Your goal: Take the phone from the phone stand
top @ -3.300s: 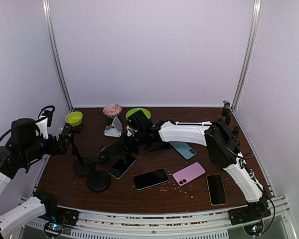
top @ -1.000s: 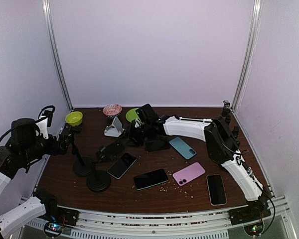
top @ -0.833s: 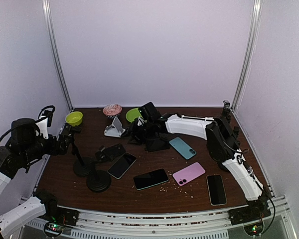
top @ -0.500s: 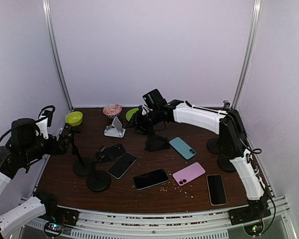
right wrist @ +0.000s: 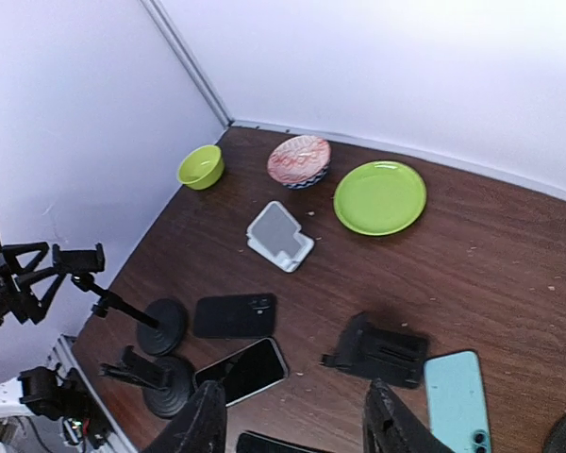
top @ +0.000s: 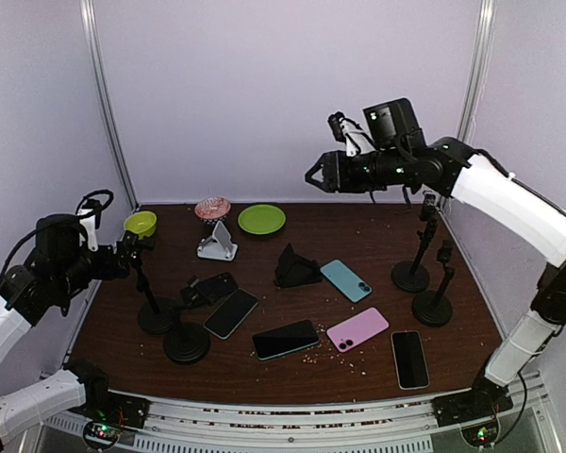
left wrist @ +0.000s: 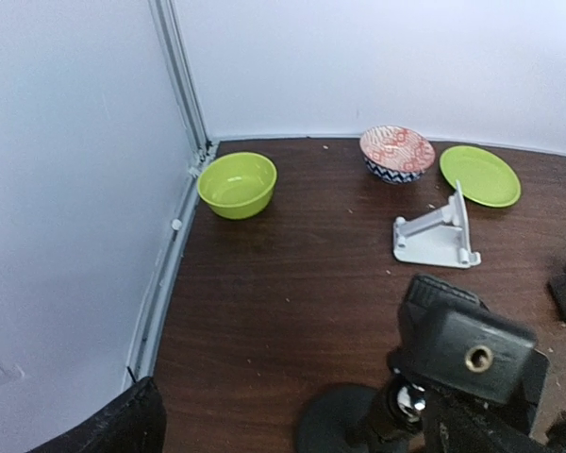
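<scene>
Hanging high over the back of the table (top: 377, 236), my right gripper (right wrist: 295, 427) holds nothing. Its jaws stand apart with only air between them, and the wrist camera looks down through the gap. The black phone (right wrist: 234, 315) lies flat on the wood, back up, clear of the black folding stand (right wrist: 382, 351). That stand sits empty to the phone's right in the overhead view, with a teal phone (top: 345, 279) just beside its far side. A white stand (top: 217, 243) is also empty, near a green plate (top: 261, 219) and a patterned bowl (top: 212, 208). My left gripper (top: 130, 253) is at the left edge of the table with its jaws spread wide. The clamp head of a tripod stand (left wrist: 472, 351) shows close ahead of it, though I cannot tell whether my fingers (left wrist: 113, 429) touch it.
</scene>
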Controlling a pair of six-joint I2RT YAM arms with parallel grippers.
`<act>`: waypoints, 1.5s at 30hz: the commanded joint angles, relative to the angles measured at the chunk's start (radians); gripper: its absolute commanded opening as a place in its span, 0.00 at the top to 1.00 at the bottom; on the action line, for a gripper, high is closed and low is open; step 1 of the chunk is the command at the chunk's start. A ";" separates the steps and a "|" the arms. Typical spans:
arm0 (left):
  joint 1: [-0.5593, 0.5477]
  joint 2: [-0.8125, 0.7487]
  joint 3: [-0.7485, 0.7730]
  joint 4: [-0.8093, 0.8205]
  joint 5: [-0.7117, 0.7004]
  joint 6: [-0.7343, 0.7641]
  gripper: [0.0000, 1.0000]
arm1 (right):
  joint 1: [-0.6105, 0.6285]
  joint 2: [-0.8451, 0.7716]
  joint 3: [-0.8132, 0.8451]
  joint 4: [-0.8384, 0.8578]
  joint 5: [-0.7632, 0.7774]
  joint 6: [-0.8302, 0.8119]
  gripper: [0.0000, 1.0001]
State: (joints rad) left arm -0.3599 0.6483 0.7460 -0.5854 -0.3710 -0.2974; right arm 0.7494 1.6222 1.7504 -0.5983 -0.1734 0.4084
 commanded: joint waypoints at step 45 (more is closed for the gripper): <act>0.109 -0.114 -0.224 0.423 -0.336 0.390 0.02 | -0.716 -0.913 -1.021 0.400 0.280 -0.081 0.04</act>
State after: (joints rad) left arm -0.2543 0.5529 0.4248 -0.0463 -0.6708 0.1062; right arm 0.0387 0.7189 0.6441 -0.1127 0.1783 0.2550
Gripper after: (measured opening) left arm 0.979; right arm 0.955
